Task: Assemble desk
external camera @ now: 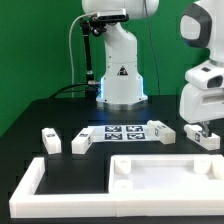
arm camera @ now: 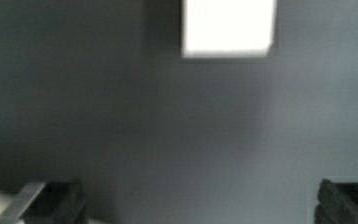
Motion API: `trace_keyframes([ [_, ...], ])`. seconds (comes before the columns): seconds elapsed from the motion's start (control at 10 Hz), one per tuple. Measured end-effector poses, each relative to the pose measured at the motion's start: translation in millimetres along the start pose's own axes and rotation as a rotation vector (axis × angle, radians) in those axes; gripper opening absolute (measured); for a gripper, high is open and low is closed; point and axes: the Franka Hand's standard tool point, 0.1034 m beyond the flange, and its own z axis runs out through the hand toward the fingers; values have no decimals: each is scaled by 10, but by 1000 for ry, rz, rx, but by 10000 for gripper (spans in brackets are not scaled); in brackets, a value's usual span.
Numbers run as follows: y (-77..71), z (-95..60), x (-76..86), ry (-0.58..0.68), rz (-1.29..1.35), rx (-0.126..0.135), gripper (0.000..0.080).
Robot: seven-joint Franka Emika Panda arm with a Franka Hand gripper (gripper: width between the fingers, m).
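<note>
tabletop panel: cut by frame edge | white leg: blurred, cut off | tool: fingers cropped

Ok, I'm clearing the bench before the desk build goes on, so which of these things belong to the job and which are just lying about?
Belongs to the job:
- tabletop panel
- leftmost leg
- second leg
- leg right of the marker board
- claw, open and holding nothing

Just lying about:
- marker board
- border rail
</note>
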Motion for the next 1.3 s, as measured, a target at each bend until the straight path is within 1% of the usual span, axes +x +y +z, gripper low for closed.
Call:
trace_keyframes([
  [0.1,16,10,-59,-126,5,-5,649],
  [0.2,27,14,-24,-157,8,-4,649],
  [0.3,32,28,-85,-252,7,-8,649],
  [0.4,38,39,-92,-310,8,-8,649],
  [0.5,49,68,-138,-368,10,-9,649],
  [0.6,74,118,-271,-466,12,-11,649],
  [0.7,107,158,-333,-505,9,-8,649],
  [0.8,132,164,-388,-530,13,-8,649],
  [1.2,113,177,-371,-525,14,-8,649],
  [1.3,68,215,-338,-527,12,-5,649],
])
